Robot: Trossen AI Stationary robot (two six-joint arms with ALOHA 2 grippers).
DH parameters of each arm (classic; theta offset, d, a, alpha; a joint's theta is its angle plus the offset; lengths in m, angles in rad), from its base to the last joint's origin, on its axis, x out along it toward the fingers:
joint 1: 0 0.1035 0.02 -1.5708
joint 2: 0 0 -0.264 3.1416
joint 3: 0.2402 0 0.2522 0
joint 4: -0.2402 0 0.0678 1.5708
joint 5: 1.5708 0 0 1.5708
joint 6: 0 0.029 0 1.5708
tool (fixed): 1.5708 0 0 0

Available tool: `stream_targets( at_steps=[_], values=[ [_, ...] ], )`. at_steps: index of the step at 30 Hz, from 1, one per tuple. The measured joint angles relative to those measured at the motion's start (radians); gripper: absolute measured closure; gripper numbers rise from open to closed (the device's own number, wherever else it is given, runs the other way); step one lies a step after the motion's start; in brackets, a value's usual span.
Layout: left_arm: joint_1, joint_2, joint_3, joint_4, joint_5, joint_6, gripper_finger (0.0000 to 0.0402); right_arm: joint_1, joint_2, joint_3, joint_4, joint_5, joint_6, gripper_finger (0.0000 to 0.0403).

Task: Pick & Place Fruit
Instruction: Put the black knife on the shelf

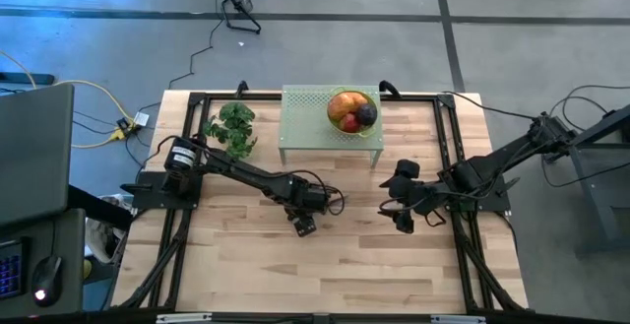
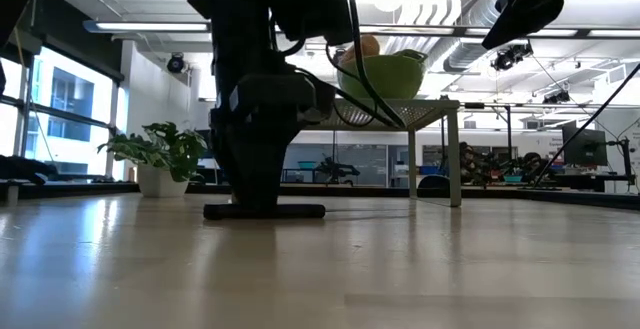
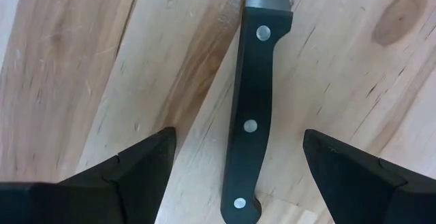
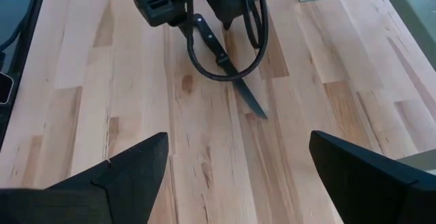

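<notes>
Left gripper (image 1: pixel 304 225): low over the table's middle, fingers spread wide, one dark finger (image 3: pixel 129 166) on each side of the knife handle and clear of it; nothing is held.
Knife (image 3: pixel 250 108): flat on the wood directly under the left gripper, black riveted handle between the open fingers, grey blade running away from them. In the right wrist view the blade (image 4: pixel 246 96) points across the boards toward the right arm.
Right gripper (image 1: pixel 403 223): just right of the table's middle, raised above the wood, fingers wide apart and empty; one finger (image 4: pixel 122 173) shows at each side of its wrist view, which looks across at the left arm and the knife.
Table (image 1: pixel 325 275): pale wooden planks, with a black frame along its edges.
Stand (image 1: pixel 305 127): light green perforated platform on thin legs at the far middle edge of the table, beyond both grippers.
Bowl (image 1: pixel 370 127): green, on the right part of the stand; in the low view it sits up on the platform (image 2: pixel 385 74).
Fruit (image 1: pixel 352 109): all of it heaped in the bowl, well apart from both grippers. An orange piece (image 1: pixel 345 102) lies at the far left, a red one (image 1: pixel 348 122) nearest, a dark purple round one (image 1: pixel 367 114) at the right. Smaller pieces cannot be told.
Leafy plant (image 1: pixel 232 127): green bunch at the far left of the table, just left of the stand.
</notes>
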Motion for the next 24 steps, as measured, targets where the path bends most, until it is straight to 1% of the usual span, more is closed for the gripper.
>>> stream_targets(
  at_steps=[4,8,14,16,18,24],
  values=[
    [0.008,0.002,0.003,-0.023,-0.014,-0.018,0.0085,0.000,0.000,0.000,0.000,0.000,0.000,0.0053],
    [0.019,0.036,0.007,-0.102,-0.026,-0.017,0.0085,0.000,0.000,0.000,0.000,0.000,0.013,0.0053],
    [0.018,0.059,0.005,-0.104,-0.026,0.001,0.0090,0.000,0.000,0.000,0.000,0.000,0.026,0.0053],
    [0.018,0.060,0.005,-0.104,-0.024,0.002,0.0103,0.000,0.000,0.000,0.000,0.000,0.026,0.0053],
    [0.019,0.060,0.003,-0.106,-0.018,0.006,0.0124,0.000,0.000,0.000,0.000,0.000,0.026,0.0053],
    [0.020,0.061,0.001,-0.106,0.006,0.039,0.0205,0.000,0.000,0.000,0.000,0.000,0.026,0.0053]
  ],
)
